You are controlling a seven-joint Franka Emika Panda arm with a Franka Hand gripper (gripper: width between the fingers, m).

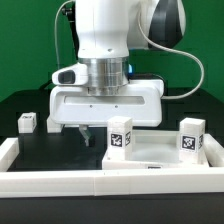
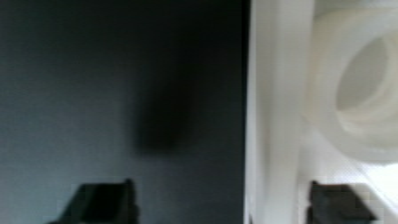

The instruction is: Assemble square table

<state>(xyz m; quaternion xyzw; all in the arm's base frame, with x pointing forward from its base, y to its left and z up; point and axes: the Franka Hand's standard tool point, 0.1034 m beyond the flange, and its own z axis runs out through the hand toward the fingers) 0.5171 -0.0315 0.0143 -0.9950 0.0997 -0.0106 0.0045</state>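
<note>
The white square table top lies on the dark table at the exterior view's right. Two white tagged legs stand upright at or on the top; I cannot tell which. A third leg lies at the far left. My gripper hangs low at the top's left edge. In the wrist view the gripper is open, its black fingers wide apart. The top's white rim runs between them, with a round corner socket on one side. Nothing is gripped.
A long low white border rail runs along the front and up the exterior view's left side. The dark table surface lies beside the top's rim. The arm's body hides the area behind the gripper.
</note>
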